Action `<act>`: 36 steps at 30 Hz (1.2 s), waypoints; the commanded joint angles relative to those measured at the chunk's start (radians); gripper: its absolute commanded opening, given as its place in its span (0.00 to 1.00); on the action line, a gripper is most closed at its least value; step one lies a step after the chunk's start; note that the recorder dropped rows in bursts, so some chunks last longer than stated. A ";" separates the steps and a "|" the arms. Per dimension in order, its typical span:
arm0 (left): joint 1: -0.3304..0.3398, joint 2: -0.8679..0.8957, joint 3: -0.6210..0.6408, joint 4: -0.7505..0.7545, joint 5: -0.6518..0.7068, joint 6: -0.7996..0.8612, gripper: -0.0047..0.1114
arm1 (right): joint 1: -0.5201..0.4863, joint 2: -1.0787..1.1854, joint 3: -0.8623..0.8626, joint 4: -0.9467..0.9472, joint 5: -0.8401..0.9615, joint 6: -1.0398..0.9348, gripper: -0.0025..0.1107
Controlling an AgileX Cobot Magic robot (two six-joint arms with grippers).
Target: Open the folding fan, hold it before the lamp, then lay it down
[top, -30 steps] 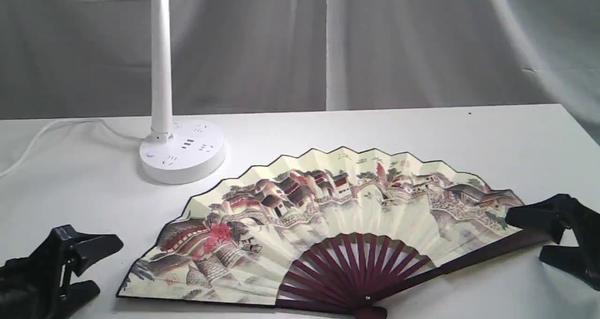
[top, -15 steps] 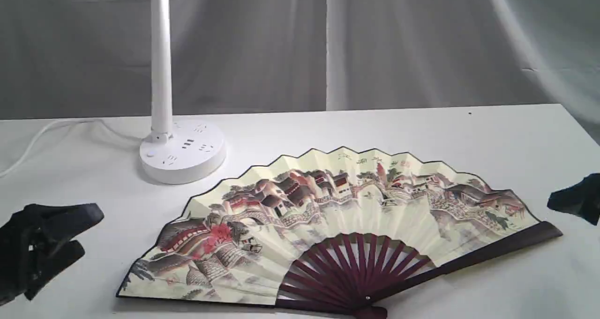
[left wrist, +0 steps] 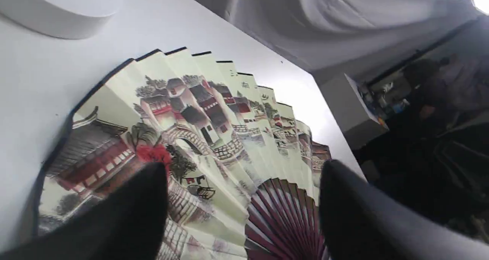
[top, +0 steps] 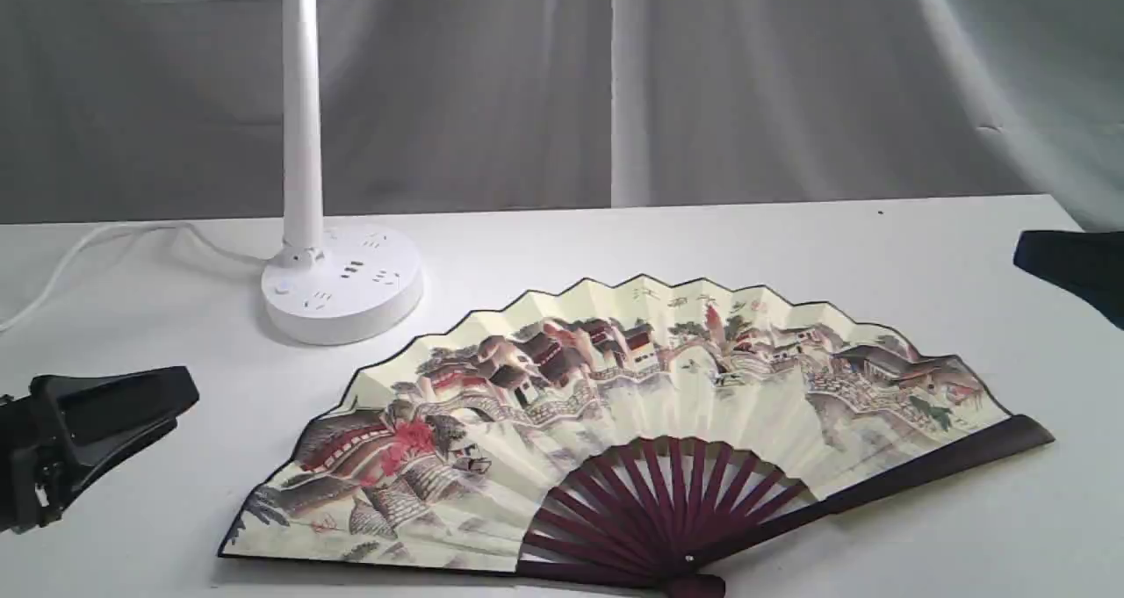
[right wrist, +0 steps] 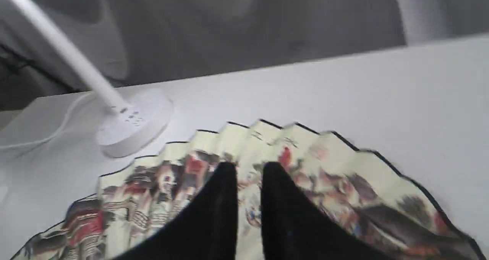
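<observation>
The folding fan [top: 615, 378] lies fully spread and flat on the white table, painted side up, with its maroon ribs toward the front edge. The lamp [top: 303, 141] stands behind its left end on a round base [top: 342, 286]. My left gripper [top: 180, 409] is raised over the table's left, clear of the fan's left tip; in the left wrist view its fingers [left wrist: 126, 218] stand wide apart over the fan [left wrist: 214, 111]. My right gripper [top: 1032, 251] hovers at the right edge, above and beyond the fan's right guard. Its fingers [right wrist: 217, 210] are nearly together over the fan [right wrist: 305, 164] and hold nothing.
The lamp's white cord [top: 88, 247] trails from the base toward the table's left edge. Grey cloth hangs behind the table [top: 790, 247]. The lamp's base [right wrist: 126, 122] also shows in the right wrist view. The table's right edge runs close to the right gripper.
Both grippers have drawn back from the fan, the left up, the right up and to the right. The right gripper's fingers have come together. The fan has stayed flat.
</observation>
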 commanded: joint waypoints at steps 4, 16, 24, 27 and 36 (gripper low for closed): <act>0.002 -0.113 0.001 0.027 -0.016 0.016 0.19 | -0.003 -0.011 0.002 0.072 -0.049 -0.212 0.02; -0.029 -0.526 0.001 -0.027 0.483 0.064 0.04 | 0.277 -0.011 -0.171 0.725 0.672 -0.774 0.02; -0.185 -0.665 -0.003 -0.082 0.904 0.123 0.04 | 0.314 -0.009 -0.426 1.025 1.202 -0.972 0.02; -0.238 -0.704 -0.008 -0.082 0.997 0.127 0.04 | 0.314 -0.011 -0.537 1.054 1.458 -0.952 0.02; -0.432 -0.952 -0.008 -0.086 1.267 0.136 0.04 | 0.445 -0.266 -0.379 0.976 1.395 -0.904 0.02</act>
